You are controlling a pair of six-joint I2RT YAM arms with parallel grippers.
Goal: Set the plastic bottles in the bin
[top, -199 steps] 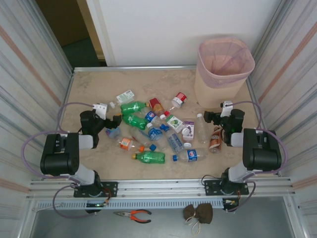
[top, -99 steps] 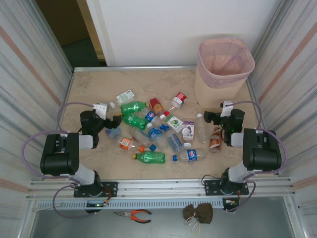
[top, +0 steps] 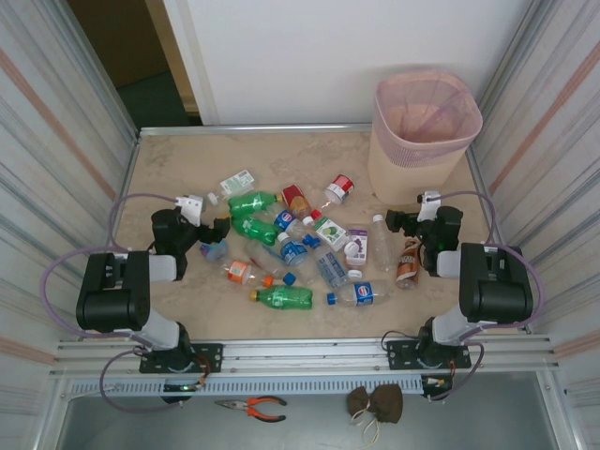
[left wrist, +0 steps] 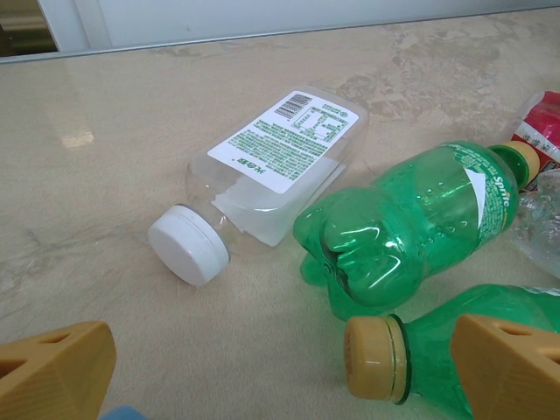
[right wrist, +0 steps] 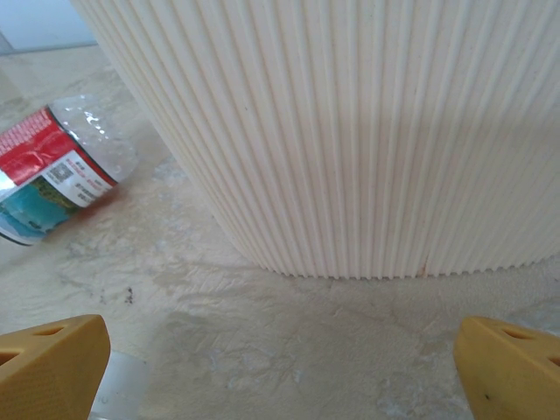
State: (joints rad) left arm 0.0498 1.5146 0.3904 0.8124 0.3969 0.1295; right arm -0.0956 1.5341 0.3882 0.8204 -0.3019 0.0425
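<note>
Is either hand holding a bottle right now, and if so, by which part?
Nothing is held. The left hand and the right hand are both wide open, with nothing clamped between their fingers.

bottles point(top: 298, 246) scattered mid-table point(top: 187, 169), bin point(top: 424, 131) behind them (far right corner)

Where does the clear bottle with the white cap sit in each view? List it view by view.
Top external: clear bottle at the pile's far-left edge.
Left wrist: centre frame, white cap toward the camera.
Right wrist: faces the bin's ribbed wall.
Shared landmark: the green bottle beside it.
</note>
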